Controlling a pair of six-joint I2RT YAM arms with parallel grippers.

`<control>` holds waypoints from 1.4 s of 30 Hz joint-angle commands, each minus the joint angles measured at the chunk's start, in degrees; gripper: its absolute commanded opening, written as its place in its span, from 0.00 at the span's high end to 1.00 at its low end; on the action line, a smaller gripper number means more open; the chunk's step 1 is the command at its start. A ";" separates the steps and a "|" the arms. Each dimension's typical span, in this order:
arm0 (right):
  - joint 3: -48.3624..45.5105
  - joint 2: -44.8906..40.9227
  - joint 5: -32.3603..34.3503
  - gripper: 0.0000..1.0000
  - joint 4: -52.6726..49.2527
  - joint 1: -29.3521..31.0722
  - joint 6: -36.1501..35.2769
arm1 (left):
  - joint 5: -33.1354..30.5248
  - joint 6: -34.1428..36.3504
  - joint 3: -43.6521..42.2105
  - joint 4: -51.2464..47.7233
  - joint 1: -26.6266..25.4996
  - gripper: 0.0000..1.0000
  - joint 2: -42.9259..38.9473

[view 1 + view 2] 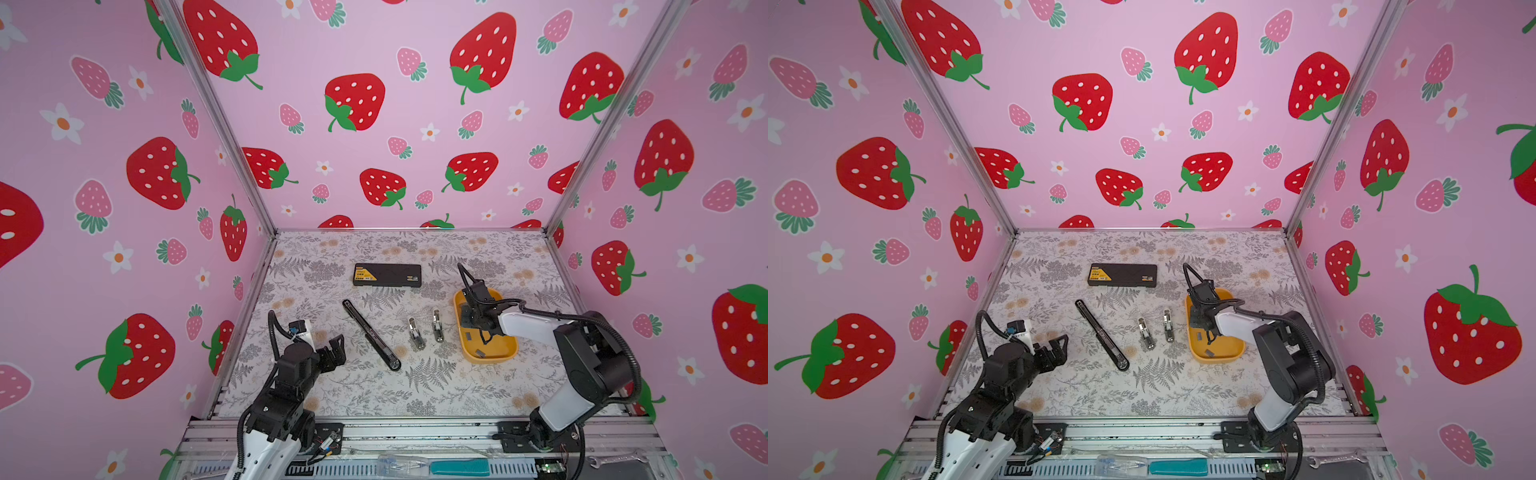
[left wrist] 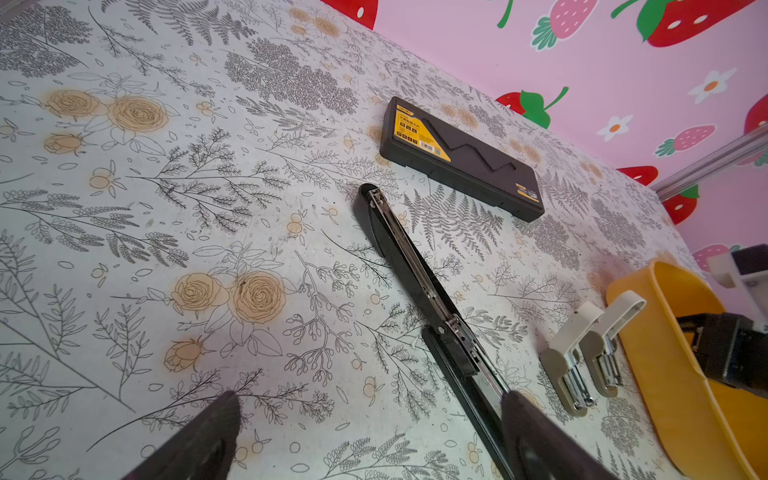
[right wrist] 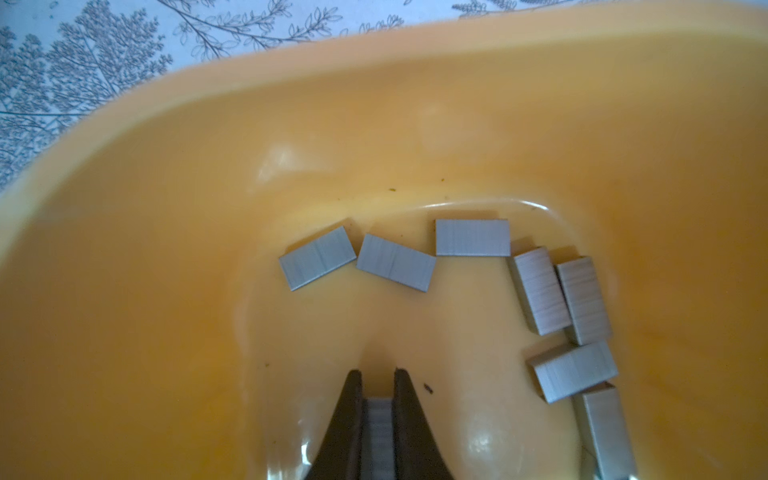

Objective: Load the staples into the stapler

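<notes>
**Ana:** Right wrist view first: what sits nearest the lens?

**Ben:** The right gripper [image 3: 378, 374], clenched on one strip [image 3: 377, 428] of the staples. It is pinched across its narrow width, so its length runs along the fingers. I judge that keeps it straight for sliding into a channel.

**Ana:** And the rest?

**Ben:** Just beyond, the loose strips [image 3: 472, 237] lie flat on the floor of the yellow tray [image 3: 166, 199], some touching, none stacked. Its wall keeps them off the patterned table [image 3: 62, 75].

**Ana:** The other arm?

**Ben:** In both top views the left gripper [image 1: 338, 349] hovers at the near left, jaws spread wide and empty. It points towards the long black stapler [image 1: 371, 334], probably placed to steady it.

**Ana:** Is anything open to take the strip?

**Ben:** That stapler lies folded out flat, metal channel up. Between it and the tray, two small whitish staplers [image 1: 415, 332] lie side by side, also hinged open. Which one gets this strip I cannot tell.

**Ana:** Farthest back?

**Ben:** A closed black case [image 1: 387, 275], well apart from both arms.
</notes>
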 commanded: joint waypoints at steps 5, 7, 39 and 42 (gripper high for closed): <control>-1.69 -10.72 -0.17 0.87 -2.54 2.14 -3.15 | 2.92 1.21 -0.70 0.77 0.28 0.01 -0.70; -2.09 -13.98 0.33 0.87 -2.06 3.09 -4.05 | 3.23 1.22 -0.82 0.77 0.20 0.01 -0.85; -9.27 -13.06 -0.92 0.90 25.21 25.81 -10.64 | 9.80 2.97 -1.47 3.41 0.20 0.01 -0.59; -10.04 -12.07 -1.11 0.90 26.91 25.88 -10.97 | 9.79 2.97 -1.46 3.43 0.24 0.01 -0.35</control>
